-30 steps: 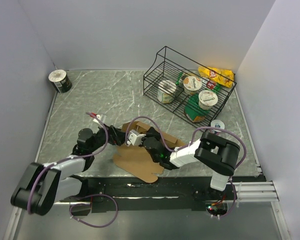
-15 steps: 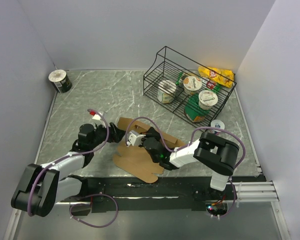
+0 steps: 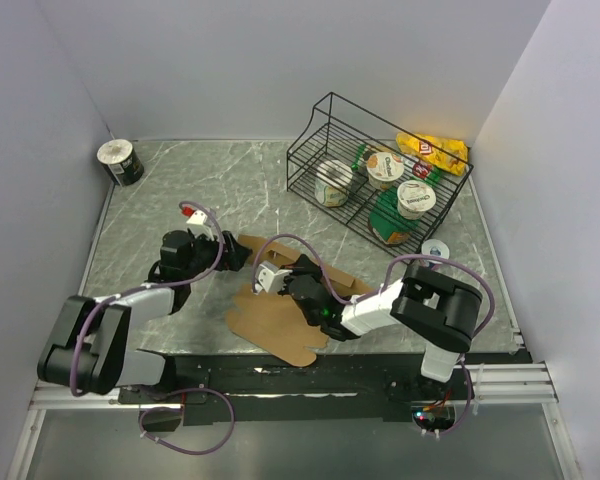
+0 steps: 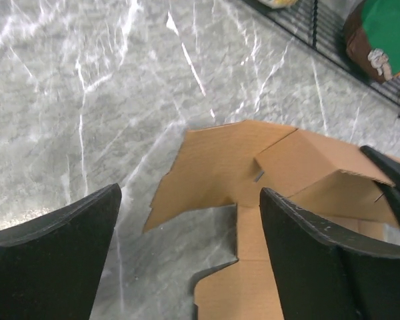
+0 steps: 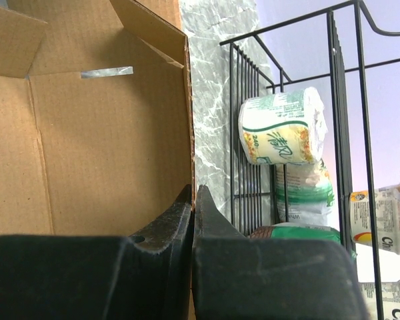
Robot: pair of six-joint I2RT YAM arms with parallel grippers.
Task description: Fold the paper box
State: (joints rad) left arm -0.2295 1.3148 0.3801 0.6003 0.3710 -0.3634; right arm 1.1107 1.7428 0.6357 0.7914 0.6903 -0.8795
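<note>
The left pincer (image 3: 223, 251) stands wide with nothing between its fingers. A second ago it hung a little higher, off the near-left side of the cardboard. It has since swung farther and to the right, and now faces the far-left corner of the paper box (image 3: 275, 320). In the left wrist view that pincer (image 4: 190, 200) frames a pointed flap of the box (image 4: 227, 160), which lies just ahead of the fingertips and is not yet touched. The right pincer (image 3: 280, 288) has hardly moved. In its own view it (image 5: 193, 200) is pressed shut, and the free edge of a raised cardboard wall (image 5: 107, 147) runs down into the seam between its fingers, so it seems to be pinching that wall.

As I read it, one side is being kept upright while the free arm lines up to lift or tuck the corner flap. The fold is only partly made, since most of the sheet is flat.

The box lies on the tabletop (image 3: 180, 190) toward its near edge, between the two arms and well apart from the wire basket (image 3: 310, 122) at far right. Its flat round-cornered panel spreads near-left, and the raised walls stand farther and to the right under the right arm. The long axis appears to run slantwise from far-left to near-right, askew to the tabletop's edges. The arm hides enough that I cannot be sure.
</note>
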